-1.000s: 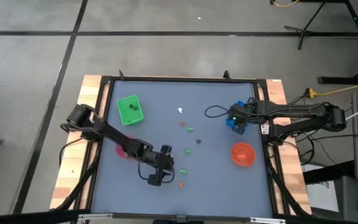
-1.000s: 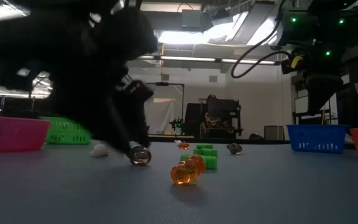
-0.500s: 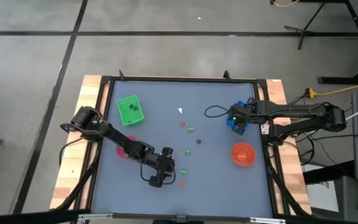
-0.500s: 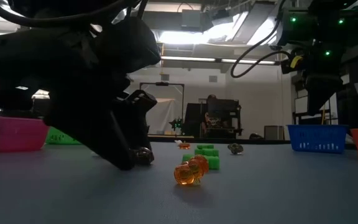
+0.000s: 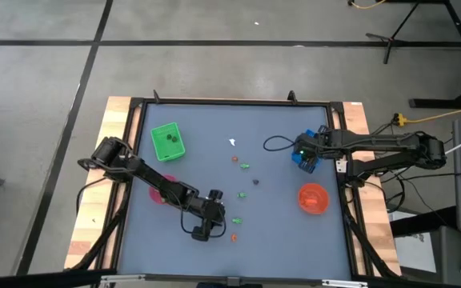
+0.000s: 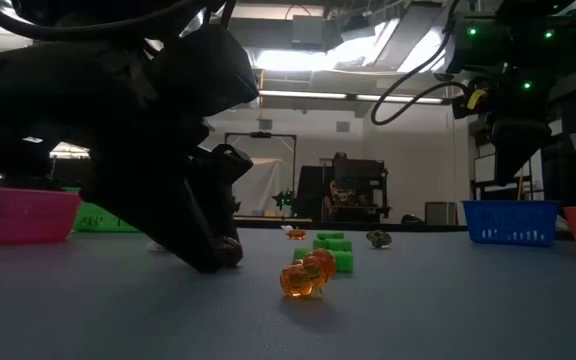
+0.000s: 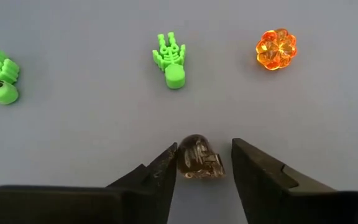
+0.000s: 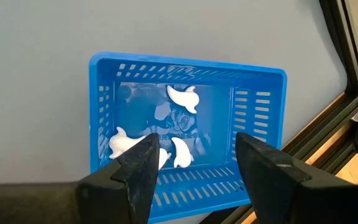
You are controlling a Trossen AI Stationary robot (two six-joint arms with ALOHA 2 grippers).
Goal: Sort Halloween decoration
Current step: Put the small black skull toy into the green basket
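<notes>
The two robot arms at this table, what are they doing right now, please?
They are sorting tiny Halloween figures. The left gripper is down at the table with its fingers on either side of a dark skull figure; one finger touches it, the other stands just clear. Two green skeleton figures and an orange pumpkin lie loose beyond it. The right gripper hangs open over the blue tray, which holds white ghost figures.

Overhead view spans the table (image 5: 214,128); low view skims its surface; wrist views look closely down.

Glossy translucent orange pumpkin (image 7: 276,49), matt green plastic skeletons (image 7: 170,59), smooth grey table (image 7: 73,143).
</notes>
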